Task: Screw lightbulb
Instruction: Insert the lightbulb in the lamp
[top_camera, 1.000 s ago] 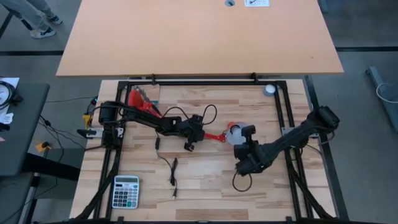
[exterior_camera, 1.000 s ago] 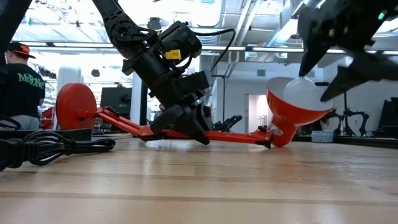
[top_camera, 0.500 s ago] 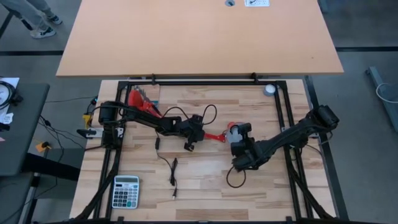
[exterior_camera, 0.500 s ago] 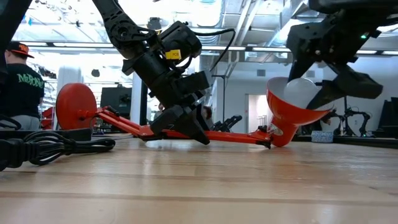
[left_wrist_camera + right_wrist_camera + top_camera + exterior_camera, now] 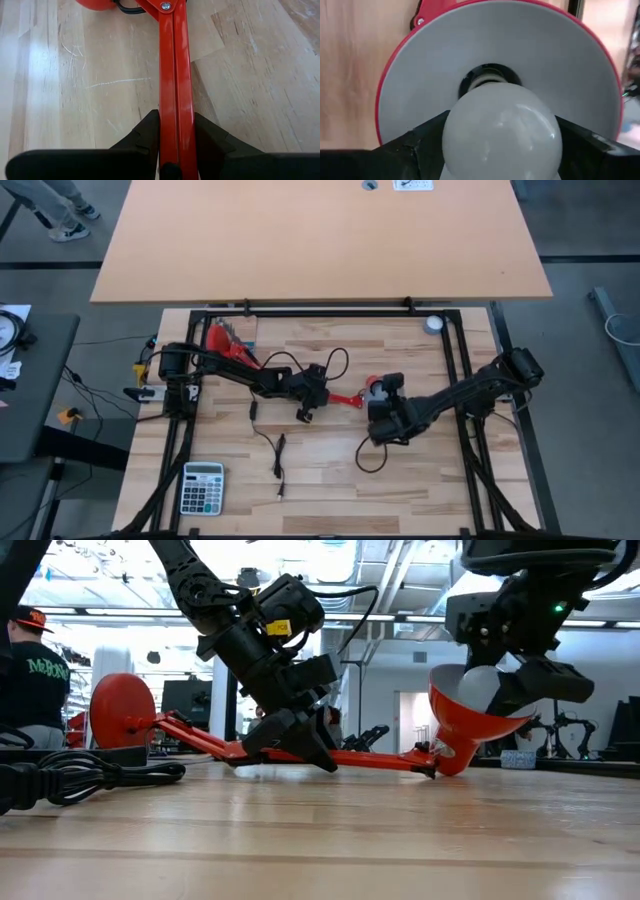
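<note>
Counting things: one red lamp (image 5: 345,398) lying on its side on the wooden table (image 5: 330,470), one lightbulb (image 5: 502,131), one calculator (image 5: 202,487), one loose black cable (image 5: 277,455), one small grey disc (image 5: 433,324) at the far right corner.
Arms: two, both at the lamp near mid-table.
Left gripper (image 5: 176,137): fingers pinched on the lamp's red arm (image 5: 174,75), one on each side, pressing it down against the table.
Right gripper (image 5: 502,150): fingers clamped on the white lightbulb, held at the mouth of the lamp shade (image 5: 420,75), just in front of the dark socket (image 5: 490,75).
Hidden: the bulb's screw base sits behind the glass; whether it touches the socket I cannot tell.
Cut off: the lamp's round base (image 5: 122,710) is partly behind something black (image 5: 95,754) in the low view.
Open room: bare wood along the table's near edge, right of the calculator.
Beyond: one person (image 5: 35,675) stands at the left of the room.
</note>
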### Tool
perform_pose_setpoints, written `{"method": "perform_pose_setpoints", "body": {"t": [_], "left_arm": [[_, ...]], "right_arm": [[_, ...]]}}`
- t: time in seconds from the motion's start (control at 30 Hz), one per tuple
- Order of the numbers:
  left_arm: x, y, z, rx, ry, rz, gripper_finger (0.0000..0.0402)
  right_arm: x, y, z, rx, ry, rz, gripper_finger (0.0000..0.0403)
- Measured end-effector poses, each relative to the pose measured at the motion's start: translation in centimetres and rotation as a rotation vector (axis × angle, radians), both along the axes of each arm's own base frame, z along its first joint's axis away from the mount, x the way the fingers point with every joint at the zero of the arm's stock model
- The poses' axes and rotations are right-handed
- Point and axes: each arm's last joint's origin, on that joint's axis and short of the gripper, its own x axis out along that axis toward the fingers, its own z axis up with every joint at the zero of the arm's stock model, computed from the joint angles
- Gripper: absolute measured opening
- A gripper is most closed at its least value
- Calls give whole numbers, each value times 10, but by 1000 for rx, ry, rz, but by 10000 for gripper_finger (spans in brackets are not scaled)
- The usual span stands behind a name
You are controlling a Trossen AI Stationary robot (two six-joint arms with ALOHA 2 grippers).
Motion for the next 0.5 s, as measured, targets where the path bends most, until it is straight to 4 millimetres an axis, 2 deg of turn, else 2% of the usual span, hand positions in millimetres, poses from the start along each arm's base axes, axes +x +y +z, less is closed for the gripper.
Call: {"method": "perform_pose_setpoints", "body": {"t": [0.5], "left_arm": [[0,0,0,0,0,-1,82]], "right_arm": [[4,0,0,145,-357,-346,297]]}}
